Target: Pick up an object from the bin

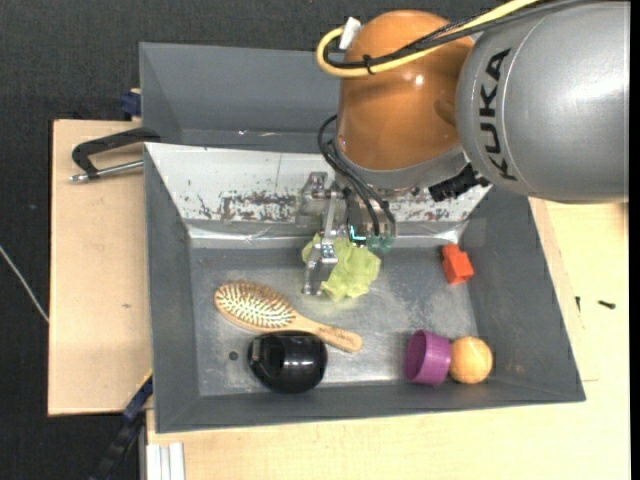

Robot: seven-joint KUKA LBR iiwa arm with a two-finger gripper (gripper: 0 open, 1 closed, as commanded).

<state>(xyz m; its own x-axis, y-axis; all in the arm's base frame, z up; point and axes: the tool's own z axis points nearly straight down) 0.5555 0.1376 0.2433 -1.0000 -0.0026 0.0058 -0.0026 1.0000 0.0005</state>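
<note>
The orange cover hangs over the end effector, which is against a crumpled yellow-green cloth; whether it grips, I cannot tell.

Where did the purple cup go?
In the camera view, the purple cup lies on its side at the lower right of the bin, right beside the orange ball. The black rounded thing is off to its left.

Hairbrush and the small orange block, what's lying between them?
In the camera view, a crumpled yellow-green lump lies between the wooden hairbrush and the orange block.
</note>
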